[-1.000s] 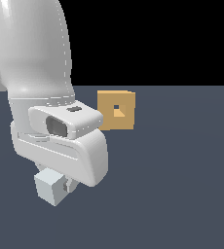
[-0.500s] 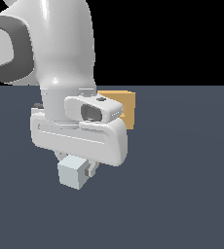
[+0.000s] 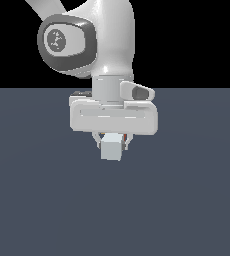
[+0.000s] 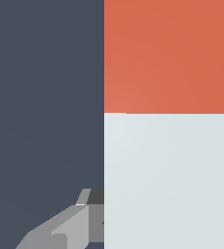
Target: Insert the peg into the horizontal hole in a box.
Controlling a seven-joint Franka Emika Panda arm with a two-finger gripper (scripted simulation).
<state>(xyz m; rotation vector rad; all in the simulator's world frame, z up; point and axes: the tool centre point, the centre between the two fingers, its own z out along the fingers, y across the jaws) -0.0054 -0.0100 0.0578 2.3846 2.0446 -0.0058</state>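
The peg [image 3: 111, 148] hangs under my hand in the exterior view, end-on, showing its pale grey-white square end with a sliver of red behind. In the wrist view the peg [image 4: 167, 146] fills much of the picture, its white part nearer the fingers and its red-orange part beyond. My gripper [image 3: 112, 142] is shut on the peg, with one grey finger [image 4: 70, 226] showing beside the white part. The box and its hole are hidden behind my arm in the exterior view and do not show in the wrist view.
A flat dark blue-grey floor [image 3: 197, 200] spreads under the hand, with a black background above its far edge. My white arm [image 3: 102, 45] fills the upper middle of the exterior view.
The arm has swung towards the exterior view's right and turned, carrying the peg with it. The tan box, seen behind the hand earlier, is now covered by the arm.
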